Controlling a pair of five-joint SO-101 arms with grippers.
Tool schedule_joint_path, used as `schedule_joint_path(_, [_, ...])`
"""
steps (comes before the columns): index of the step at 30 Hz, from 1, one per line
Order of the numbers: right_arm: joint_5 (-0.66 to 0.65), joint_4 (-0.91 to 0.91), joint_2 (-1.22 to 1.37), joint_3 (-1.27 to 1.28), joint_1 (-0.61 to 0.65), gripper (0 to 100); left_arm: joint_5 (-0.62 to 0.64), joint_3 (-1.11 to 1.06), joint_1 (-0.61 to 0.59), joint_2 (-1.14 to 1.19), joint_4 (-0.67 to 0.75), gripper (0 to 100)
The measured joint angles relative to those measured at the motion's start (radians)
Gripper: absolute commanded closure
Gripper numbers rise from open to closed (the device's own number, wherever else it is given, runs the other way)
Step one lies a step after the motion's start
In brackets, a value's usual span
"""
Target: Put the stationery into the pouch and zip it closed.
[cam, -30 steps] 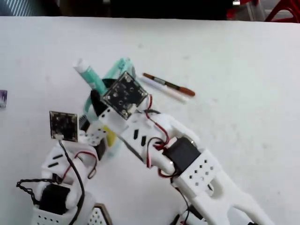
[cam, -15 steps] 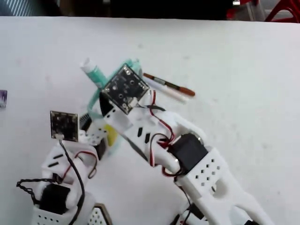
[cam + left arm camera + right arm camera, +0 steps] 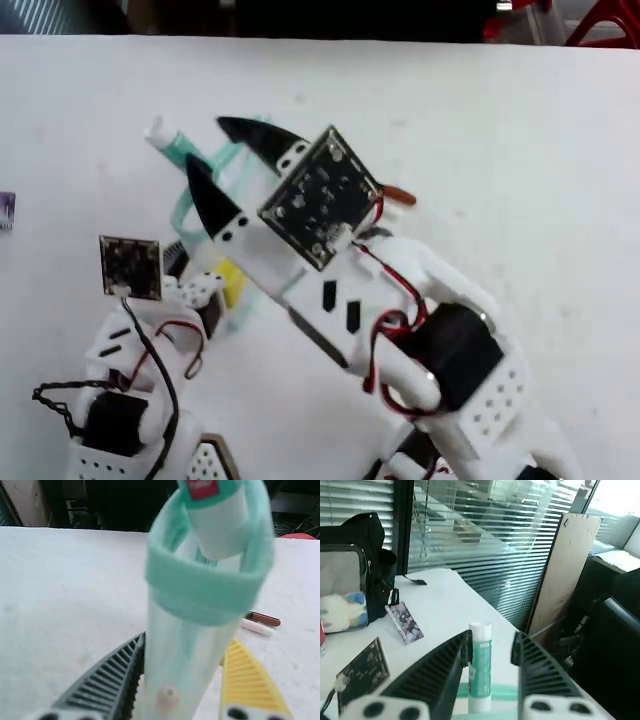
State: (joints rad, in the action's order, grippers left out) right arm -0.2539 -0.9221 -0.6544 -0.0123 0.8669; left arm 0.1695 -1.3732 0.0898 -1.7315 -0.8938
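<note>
A clear pouch with a teal rim (image 3: 200, 587) is clamped upright in my left gripper (image 3: 187, 642), between its grey and yellow fingers. The same pouch (image 3: 205, 190) stands in the left gripper (image 3: 215, 290) in the high view. A teal and white glue stick (image 3: 165, 142) pokes out of the pouch mouth, cap end out (image 3: 215, 515). My right gripper (image 3: 204, 141) hangs open above the pouch, and the glue stick (image 3: 480, 667) stands free beyond its spread fingers. A brown pen (image 3: 263, 619) and a white pen (image 3: 256, 628) lie on the table behind the pouch.
The brown pen's cap (image 3: 398, 194) peeks out past the right arm. A small purple card (image 3: 5, 212) lies at the table's left edge. A black bag (image 3: 370, 550) stands on the table far off in the right wrist view. The table's far edge (image 3: 320, 38) runs across the top.
My right gripper has opened, let go of the glue stick and lifted back from the pouch. The glue stick stays in the pouch mouth. The left arm has barely moved.
</note>
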Motion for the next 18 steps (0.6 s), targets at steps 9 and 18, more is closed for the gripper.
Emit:
schedule_joint_path(9, [0.000, -0.095, 0.416, -0.407, 0.052, 98.2, 0.000, 0.000, 0.000, 0.000, 0.000, 75])
schedule_joint_path(18, [-0.002, -0.324, 0.802, -0.944, 0.051, 98.2, 0.000, 0.000, 0.000, 0.000, 0.000, 75])
